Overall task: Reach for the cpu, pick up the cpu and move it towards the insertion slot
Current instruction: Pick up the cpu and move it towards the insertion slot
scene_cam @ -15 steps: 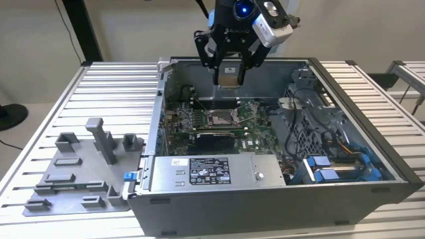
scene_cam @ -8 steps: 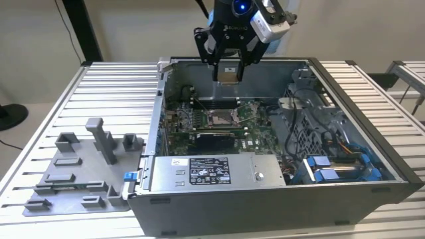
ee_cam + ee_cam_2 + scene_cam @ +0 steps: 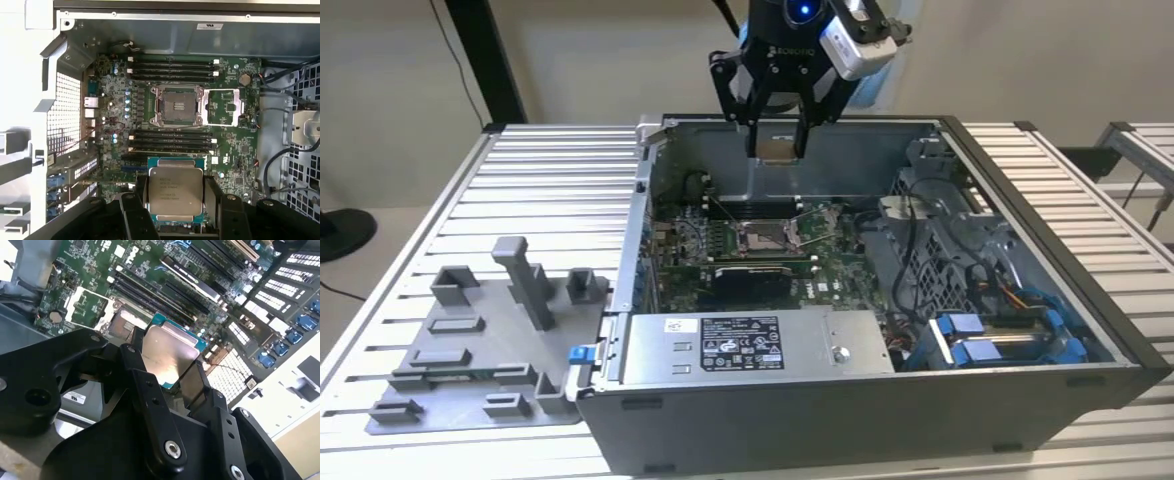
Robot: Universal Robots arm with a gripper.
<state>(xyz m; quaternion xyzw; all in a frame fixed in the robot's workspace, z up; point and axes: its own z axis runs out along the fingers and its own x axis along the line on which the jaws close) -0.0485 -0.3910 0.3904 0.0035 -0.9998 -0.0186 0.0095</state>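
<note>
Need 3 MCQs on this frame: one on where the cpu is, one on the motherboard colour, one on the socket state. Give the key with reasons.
1. Where is the cpu?
A. between the gripper fingers, above the open computer case
B. seated in the insertion slot
C. on the grey fixture plate

2. What colour is the motherboard?
A. blue
B. green
C. red

3. What state is the insertion slot in?
A. covered by a heatsink
B. holding a chip
C. open, its dark centre bare

Key: 1 A, both wrist views show the fingers clamping its edges. 2 B, the board is green in the first wrist view. 3 C, the frame is swung aside and nothing sits inside.
</note>
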